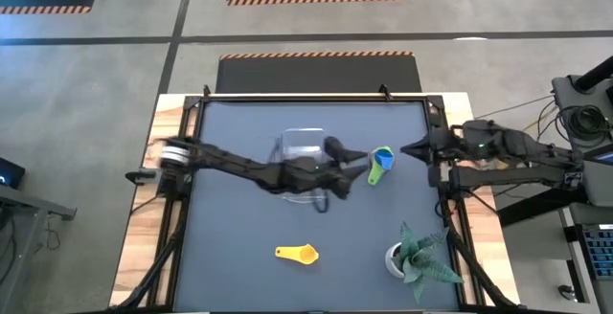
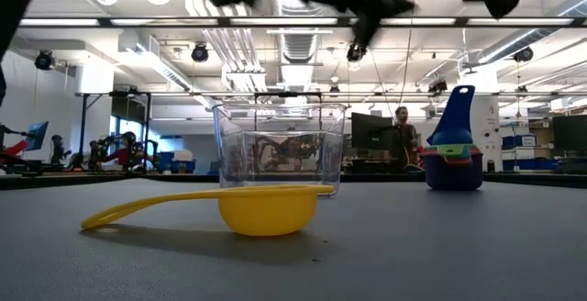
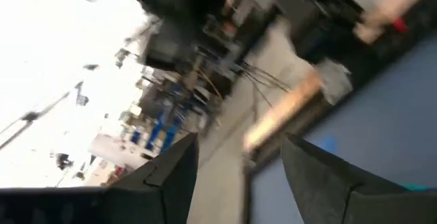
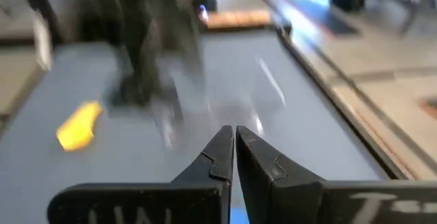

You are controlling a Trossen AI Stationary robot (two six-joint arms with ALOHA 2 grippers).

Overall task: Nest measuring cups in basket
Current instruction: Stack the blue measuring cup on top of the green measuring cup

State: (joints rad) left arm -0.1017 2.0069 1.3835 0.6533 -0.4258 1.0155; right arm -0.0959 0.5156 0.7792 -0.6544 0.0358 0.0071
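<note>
Honestly you weren't far along: basket (image 1: 303, 151) sat empty, nested cup stack (image 1: 381, 165) and yellow cup (image 1: 298, 253) on the bench (image 1: 239, 257) (left pincer (image 1: 356, 157) spread, gripping nothing; right pincer (image 4: 234, 157) closed).

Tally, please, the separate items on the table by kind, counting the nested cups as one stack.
Stack of nested measuring cups: 1
Loose yellow measuring cup: 1
Clear basket: 1
Potted plant: 1
Total: 4

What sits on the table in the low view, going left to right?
Yellow measuring cup, with its handle pointing left → clear basket behind it → stack of nested measuring cups, its blue handle sticking up.
</note>
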